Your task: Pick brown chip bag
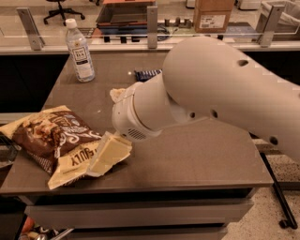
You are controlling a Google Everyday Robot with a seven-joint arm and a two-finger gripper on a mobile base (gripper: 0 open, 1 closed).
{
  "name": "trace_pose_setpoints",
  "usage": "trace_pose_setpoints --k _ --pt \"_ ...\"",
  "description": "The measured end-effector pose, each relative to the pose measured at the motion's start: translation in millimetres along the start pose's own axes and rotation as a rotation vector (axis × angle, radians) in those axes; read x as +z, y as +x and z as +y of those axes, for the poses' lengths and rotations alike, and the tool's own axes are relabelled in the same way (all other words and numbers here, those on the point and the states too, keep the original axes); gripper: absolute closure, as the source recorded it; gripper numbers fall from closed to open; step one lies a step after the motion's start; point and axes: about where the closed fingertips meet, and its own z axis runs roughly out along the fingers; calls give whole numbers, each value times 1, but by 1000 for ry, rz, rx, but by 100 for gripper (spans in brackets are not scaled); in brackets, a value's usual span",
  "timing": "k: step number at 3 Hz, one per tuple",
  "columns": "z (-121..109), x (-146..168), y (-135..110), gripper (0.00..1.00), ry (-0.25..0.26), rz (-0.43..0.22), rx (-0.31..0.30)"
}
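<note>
The brown chip bag [49, 138] lies flat at the table's front left, with a dark brown middle and cream-yellow ends; its left end hangs past the table edge. My gripper [104, 133] is at the bag's right end, on the end of the large white arm [211, 89]. Its jaws stand wide apart. The lower finger [108, 154] lies over the bag's near right cream end. The upper finger [117, 94] shows above the wrist, away from the bag. Nothing is held.
A water bottle [79, 50] stands at the table's back left. A small dark blue candy bar [145, 74] lies behind the arm. The grey table [201, 159] ends close in front. A rail with posts and a cardboard box [213, 14] are behind.
</note>
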Motion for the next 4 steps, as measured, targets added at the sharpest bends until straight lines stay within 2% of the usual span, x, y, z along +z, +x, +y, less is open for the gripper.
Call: trace_pose_setpoints --k 2,3,4 --pt "-2 10 -4 0 -15 -16 0" --pt "3 38 -10 0 -59 -71 7" --pt "22 63 -18 0 -103 -102 6"
